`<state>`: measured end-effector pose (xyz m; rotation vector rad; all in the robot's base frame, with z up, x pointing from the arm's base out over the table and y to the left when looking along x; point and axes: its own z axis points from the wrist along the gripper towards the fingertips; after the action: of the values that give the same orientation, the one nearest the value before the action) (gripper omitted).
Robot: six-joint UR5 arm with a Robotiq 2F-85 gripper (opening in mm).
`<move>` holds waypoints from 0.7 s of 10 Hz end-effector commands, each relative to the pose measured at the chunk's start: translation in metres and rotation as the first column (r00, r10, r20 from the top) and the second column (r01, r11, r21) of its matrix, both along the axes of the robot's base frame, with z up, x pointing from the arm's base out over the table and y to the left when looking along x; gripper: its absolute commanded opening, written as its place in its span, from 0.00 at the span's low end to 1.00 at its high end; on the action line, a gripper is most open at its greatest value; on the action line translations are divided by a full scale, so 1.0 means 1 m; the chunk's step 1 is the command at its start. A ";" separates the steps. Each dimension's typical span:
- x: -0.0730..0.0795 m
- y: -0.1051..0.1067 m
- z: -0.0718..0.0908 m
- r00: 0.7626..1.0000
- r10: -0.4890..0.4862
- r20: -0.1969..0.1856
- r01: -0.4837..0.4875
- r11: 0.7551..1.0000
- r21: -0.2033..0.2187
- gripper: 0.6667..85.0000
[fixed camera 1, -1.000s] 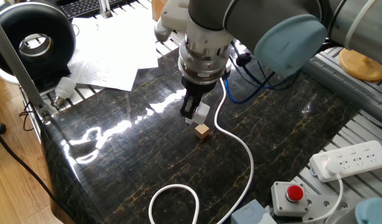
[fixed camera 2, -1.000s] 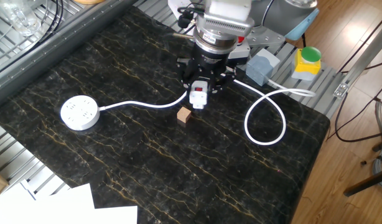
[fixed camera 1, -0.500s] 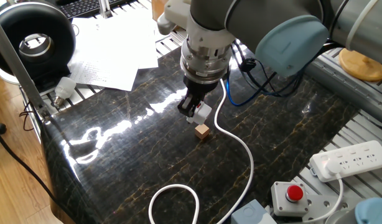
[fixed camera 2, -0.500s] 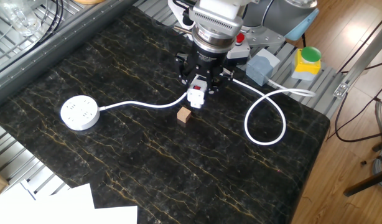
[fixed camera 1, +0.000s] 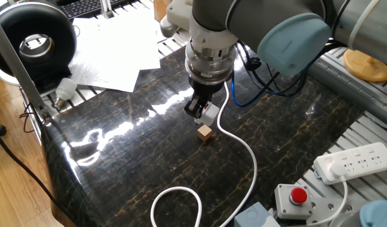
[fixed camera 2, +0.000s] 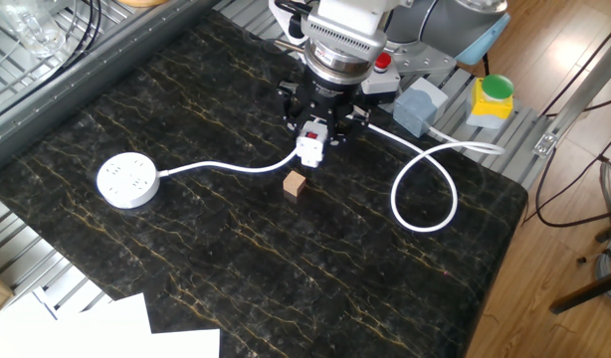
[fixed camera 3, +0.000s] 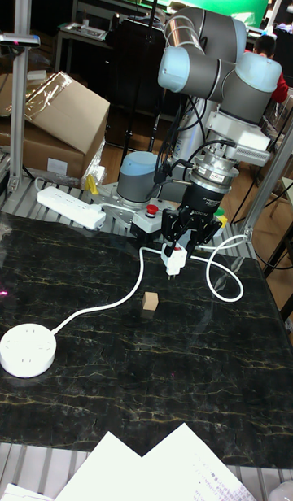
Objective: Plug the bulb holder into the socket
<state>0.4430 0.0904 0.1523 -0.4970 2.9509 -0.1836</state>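
Observation:
My gripper (fixed camera 2: 311,147) is shut on the bulb holder (fixed camera 2: 309,149), a small white boxy plug with a red patch, held a little above the dark marble table; it shows too as the bulb holder (fixed camera 3: 174,261) under the gripper (fixed camera 3: 174,257) and as the bulb holder (fixed camera 1: 207,113) in the gripper (fixed camera 1: 202,112). The socket (fixed camera 2: 127,181), a round white puck, lies far to the left with its white cord (fixed camera 2: 231,167) running toward me. In the tall view the socket (fixed camera 3: 27,350) sits at the near left. It is out of one fixed view.
A small brown wooden cube (fixed camera 2: 295,183) sits on the table just below the gripper. The cord loops (fixed camera 2: 425,189) at the right. A white power strip (fixed camera 1: 354,161), red button box (fixed camera 1: 297,198), green button (fixed camera 2: 496,90) and papers (fixed camera 1: 111,53) lie around the edges.
The gripper has kept the bulb holder at about the same height and drifted a little away from the wooden cube. Nothing else moved.

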 end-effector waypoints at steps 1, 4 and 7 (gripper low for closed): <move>0.001 -0.002 0.001 1.000 -0.018 0.003 0.018 1.000 0.000 0.00; 0.000 0.000 0.001 1.000 -0.014 -0.001 0.014 1.000 0.004 0.00; -0.004 0.008 0.000 1.000 0.024 -0.018 -0.024 0.999 0.031 0.00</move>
<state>0.4415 0.0908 0.1518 -0.5048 2.9559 -0.1789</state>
